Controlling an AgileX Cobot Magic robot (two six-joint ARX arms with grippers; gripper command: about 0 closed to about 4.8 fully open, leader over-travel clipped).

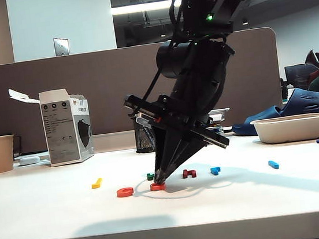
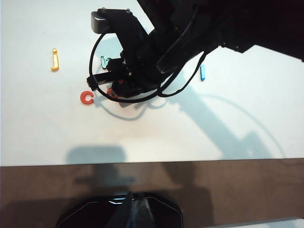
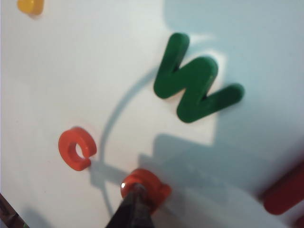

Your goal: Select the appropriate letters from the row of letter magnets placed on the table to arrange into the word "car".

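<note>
My right gripper point(image 1: 160, 183) pressing on orange a point(image 3: 145, 190) just beside c point(image 3: 76, 148); opening may nudge c. Left gripper unseen, probably shut.

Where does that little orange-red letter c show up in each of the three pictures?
Exterior view: orange-red c lies on the table, left of the right gripper, whose shut jaws press on the other orange-red letter.
Left wrist view: the c lies beside the dark arm, below the yellow letter.
Right wrist view: the c lies near the gripper's tip.
Shared landmark: the green letter.
</note>
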